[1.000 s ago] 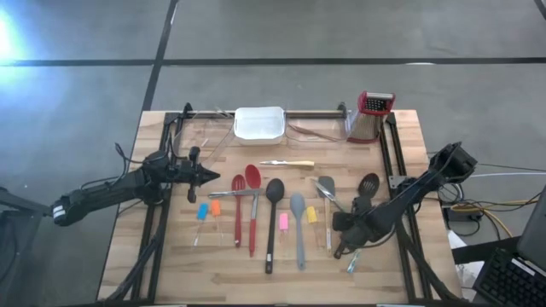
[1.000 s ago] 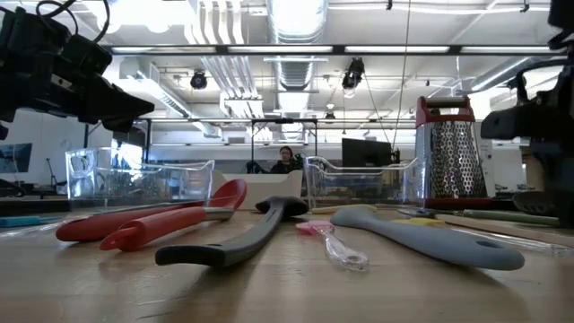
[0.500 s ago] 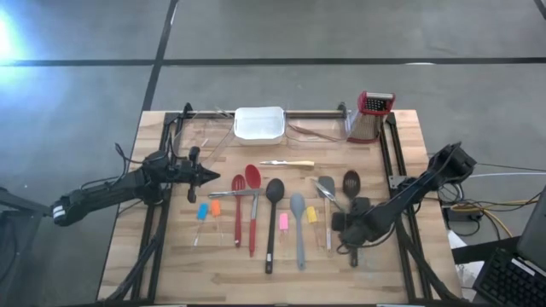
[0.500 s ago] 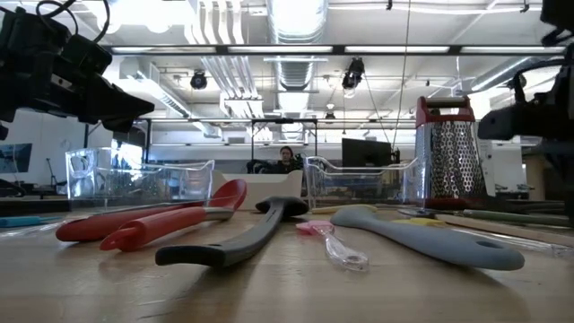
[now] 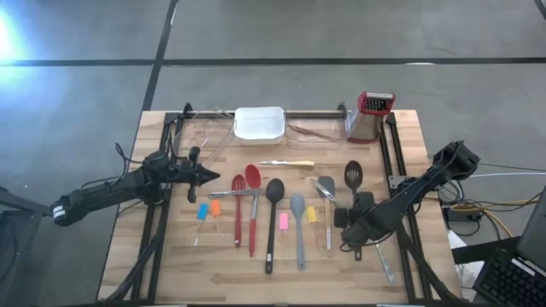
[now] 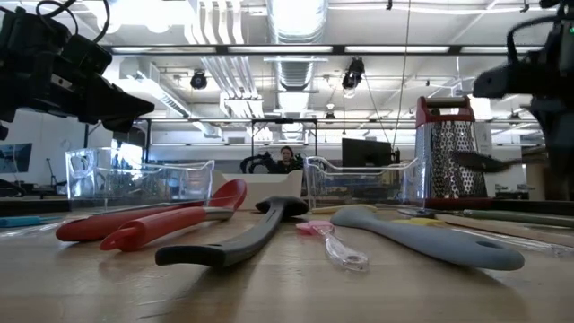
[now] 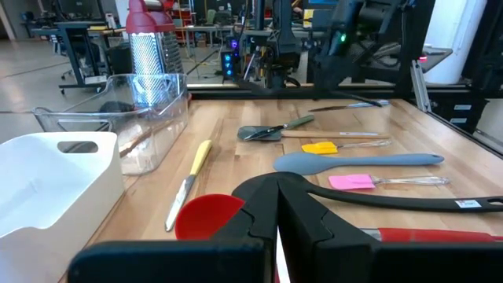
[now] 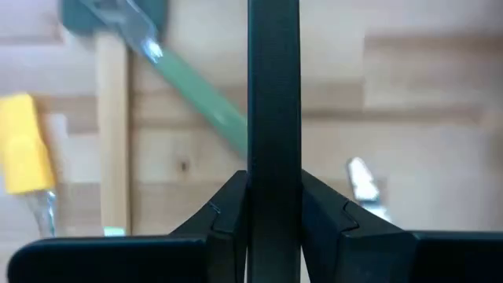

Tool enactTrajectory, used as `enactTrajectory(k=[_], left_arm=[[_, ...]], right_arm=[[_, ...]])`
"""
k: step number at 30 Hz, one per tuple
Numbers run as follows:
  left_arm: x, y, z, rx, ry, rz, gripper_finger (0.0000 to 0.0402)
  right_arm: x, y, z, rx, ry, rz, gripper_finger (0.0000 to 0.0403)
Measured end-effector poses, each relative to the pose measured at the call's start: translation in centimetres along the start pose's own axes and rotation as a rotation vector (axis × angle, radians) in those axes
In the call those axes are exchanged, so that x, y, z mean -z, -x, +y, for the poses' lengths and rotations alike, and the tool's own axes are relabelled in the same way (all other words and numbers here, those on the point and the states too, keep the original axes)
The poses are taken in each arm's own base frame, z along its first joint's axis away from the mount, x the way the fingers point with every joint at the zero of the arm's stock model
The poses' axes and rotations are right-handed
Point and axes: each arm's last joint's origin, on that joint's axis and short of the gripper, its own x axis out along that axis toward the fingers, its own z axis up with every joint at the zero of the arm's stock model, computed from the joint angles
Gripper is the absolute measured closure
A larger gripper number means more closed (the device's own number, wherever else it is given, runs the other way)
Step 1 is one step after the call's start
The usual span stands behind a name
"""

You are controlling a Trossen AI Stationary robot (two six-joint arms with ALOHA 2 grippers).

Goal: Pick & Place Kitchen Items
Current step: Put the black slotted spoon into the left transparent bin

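My right gripper [image 5: 359, 222] hangs over the table's right part, shut on a black slotted spoon [image 5: 353, 174], whose head [image 6: 484, 161] floats in front of the grater. On the table lie a red spoon [image 5: 253, 177], a red spatula [image 5: 238, 184], a black spoon [image 5: 274, 191], a grey spoon [image 5: 297, 205], a grey spatula [image 5: 326, 184], a knife [image 5: 287, 163] and small blue [image 5: 203, 211], orange [image 5: 215, 207], pink [image 5: 283, 221] and yellow [image 5: 312, 215] spatulas with clear handles. My left gripper [image 5: 210, 176] waits shut above the table's left side, holding nothing. My right gripper pinches the slotted spoon's black handle [image 8: 274, 118] between its two fingers [image 8: 228, 216]. The fingers point down from above and lie across the handle. The spoon is lifted clear of the table, about level, with its head toward the far edge.
A white tray [image 5: 258, 124] and clear bins [image 6: 134, 179] stand at the far edge, and a red-topped grater [image 5: 372, 116] at the far right. A thin pale utensil [image 5: 384, 264] lies near the right gripper. Dark rails [image 5: 388, 158] run along both sides.
My right gripper has risen with the slotted spoon. The spoon lay slanted on the table; its head has swung toward the table's left and now hangs lifted clear, pointing at the far edge.
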Motion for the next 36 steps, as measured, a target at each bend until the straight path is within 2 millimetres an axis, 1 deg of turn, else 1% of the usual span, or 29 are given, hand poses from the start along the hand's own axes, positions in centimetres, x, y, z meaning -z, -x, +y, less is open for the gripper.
enactTrajectory(k=[9, 13, 18, 25, 30, 34, 36], left_arm=[[0.0, 0.0, 0.0, 0.0, 0.0, 0.0, 0.0392], [0.0, 0.0, 0.0, 0.0, 0.0, 0.0, 0.0392], [0.0, 0.0, 0.0, 0.0, 0.0, 0.0, 0.0392], [0.0, 0.0, 0.0, 0.0, 0.0, 0.0, 0.0392], [0.0, 0.0, 0.0, 0.0, 0.006, -0.002, 0.0392], [-0.2, 0.0, 0.0, -0.004, 0.156, -0.019, 0.0392], [-0.8, 0.0, 0.2, -0.033, 0.145, -0.079, 0.0392]], right_arm=[[-1.3, 3.7, 1.4, -0.149, 0.131, -0.231, 0.0333], [-2.1, 5.0, 2.3, -0.213, 0.193, -0.291, 0.0333], [-3.4, 6.3, 3.6, -0.235, 0.302, -0.337, 0.0333], [-4.8, 7.5, 5.0, -0.247, 0.412, -0.386, 0.0333], [-5.2, 7.7, 5.6, -0.266, 0.458, -0.408, 0.0333], [-5.4, 7.7, 6.6, -0.313, 0.499, -0.421, 0.0333], [-5.5, 7.8, 7.3, -0.356, 0.527, -0.435, 0.0333]])
